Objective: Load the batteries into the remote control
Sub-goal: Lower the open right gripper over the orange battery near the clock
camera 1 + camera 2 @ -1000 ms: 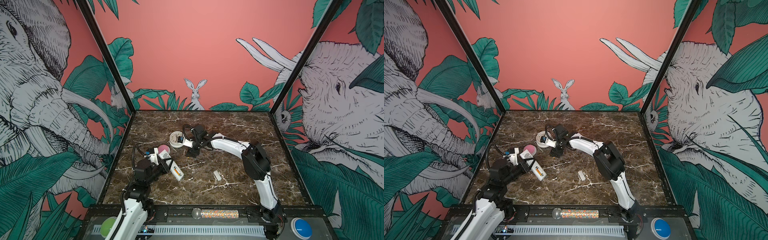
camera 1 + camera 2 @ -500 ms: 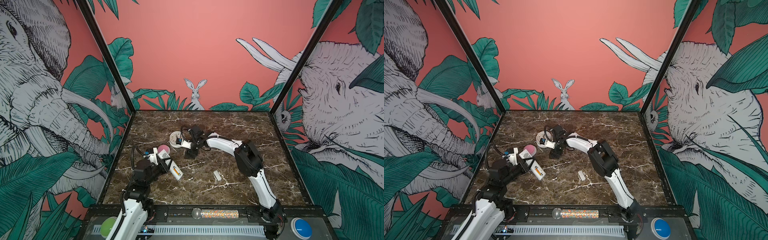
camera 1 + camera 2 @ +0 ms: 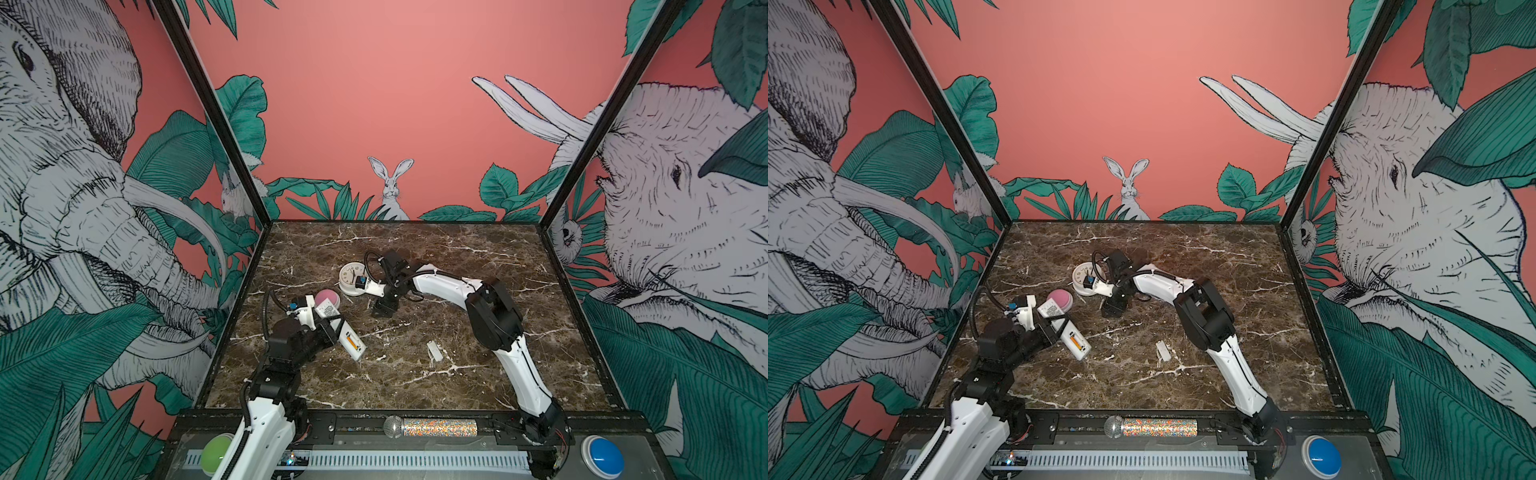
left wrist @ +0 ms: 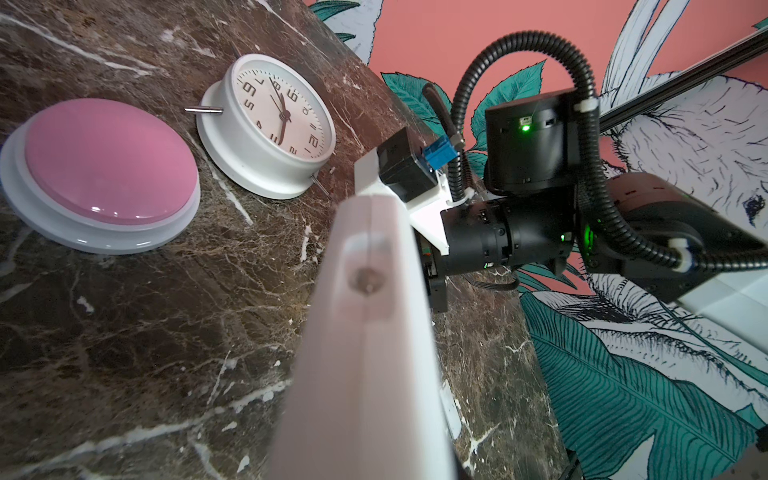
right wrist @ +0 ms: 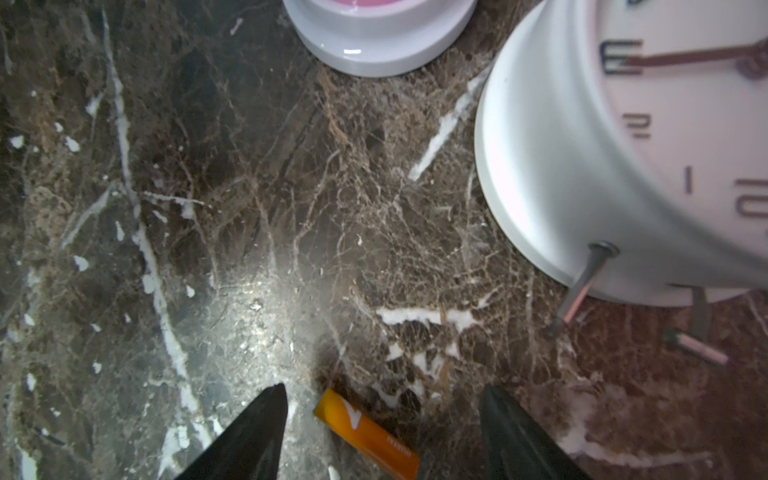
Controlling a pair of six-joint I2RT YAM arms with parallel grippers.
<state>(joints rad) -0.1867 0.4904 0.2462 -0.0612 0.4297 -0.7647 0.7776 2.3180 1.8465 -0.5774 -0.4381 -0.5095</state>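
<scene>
**Right gripper comes lower over the loose battery**

Since one second ago the right arm's elbow is shifted toward the left edge of the table (image 3: 457,257), and the right gripper (image 3: 384,309) is a little lower. Its jaws stand apart. Between them, flat on the marble, lies the second battery (image 5: 365,436) (orange, and neither finger touches it in the right wrist view), near the white clock (image 3: 351,276). The left gripper (image 3: 332,323) is clamped on the remote control (image 3: 356,352) near the left edge, just beside the pink button (image 3: 327,298). The first battery (image 3: 353,342) sits in the remote's open compartment. A small white cover (image 3: 435,351) lies well apart, nearer the right edge.
</scene>
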